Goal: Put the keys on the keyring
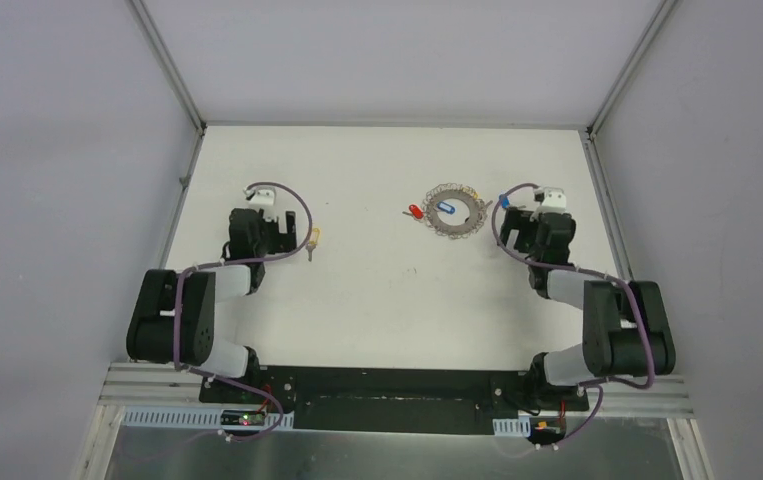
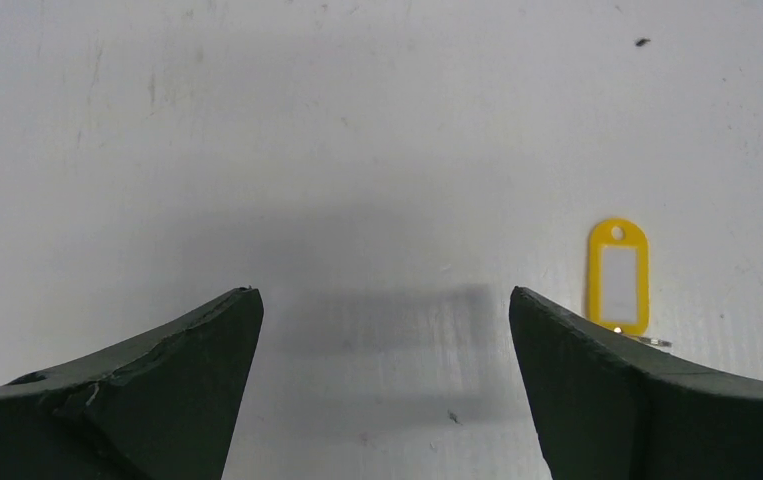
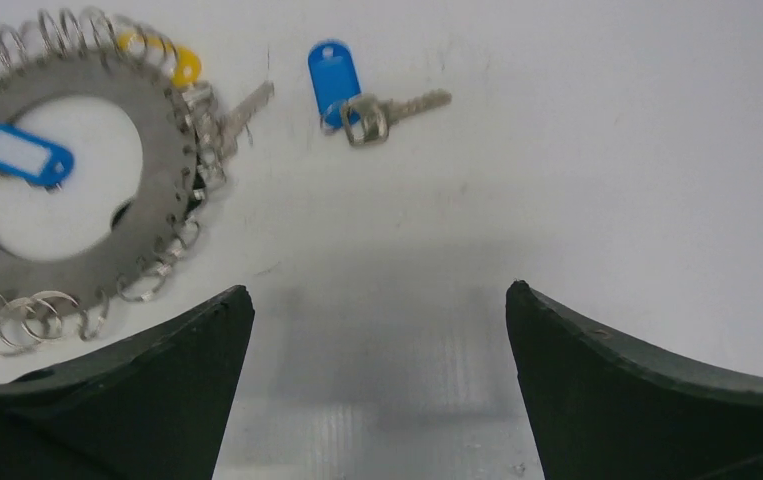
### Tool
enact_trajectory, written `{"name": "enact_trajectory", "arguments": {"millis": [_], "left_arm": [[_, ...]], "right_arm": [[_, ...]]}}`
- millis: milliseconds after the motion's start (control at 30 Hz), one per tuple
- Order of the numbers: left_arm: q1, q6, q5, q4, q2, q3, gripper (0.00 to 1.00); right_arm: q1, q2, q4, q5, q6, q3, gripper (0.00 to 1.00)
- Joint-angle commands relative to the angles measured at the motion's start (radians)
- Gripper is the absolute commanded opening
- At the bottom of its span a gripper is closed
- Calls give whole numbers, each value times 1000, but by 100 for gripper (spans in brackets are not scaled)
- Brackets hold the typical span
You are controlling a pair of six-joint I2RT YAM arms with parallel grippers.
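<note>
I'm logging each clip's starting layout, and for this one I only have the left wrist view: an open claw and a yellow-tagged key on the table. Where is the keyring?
Observer: The keyring lies flat, right of centre in the far half of the table, ahead and to the left of the right claw.
Operator: Is anything inside it?
Observer: A blue tag lies in its hollow centre. I cannot tell whether it is hooked on.
Operator: Any loose keys over there?
Observer: A second blue-tagged key lies apart from the ring, on the right claw's side.
</note>
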Motion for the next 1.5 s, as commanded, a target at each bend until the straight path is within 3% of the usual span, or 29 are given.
{"name": "enact_trajectory", "arguments": {"millis": [0, 67, 133, 300, 433, 567, 667, 833, 1067, 1200, 1467], "left_arm": [[3, -184, -178, -498, -172, 227, 99], [3, -322, -211, -826, -201, 377, 99], [4, -380, -101, -1023, -212, 479, 99], [3, -631, 131, -1199, -300, 522, 99], [3, -811, 262, -1207, -426, 467, 99], [5, -951, 358, -1204, -550, 417, 99], [4, -1043, 417, -1197, -648, 386, 99], [4, -1140, 451, -1129, -781, 360, 99], [3, -1162, 518, -1055, -758, 386, 99], [3, -1206, 582, -976, -731, 367, 99], [3, -1216, 609, -965, -733, 364, 99]], "right_arm": [[-8, -205, -450, 136, 161, 233, 100], [-7, -260, -653, 147, 233, 332, 100], [-7, -296, -732, 98, 248, 357, 100], [-14, -400, -899, 188, 426, 392, 100], [-18, -476, -881, 124, 447, 365, 100], [-18, -441, -856, -87, 493, 367, 100], [-15, -304, -884, -260, 538, 425, 99], [30, 7, -1153, -396, 502, 694, 99], [148, 178, -1169, -363, 453, 872, 95], [211, 345, -1253, -402, 402, 1068, 93], [307, 619, -1457, -218, 301, 1411, 93]]}}
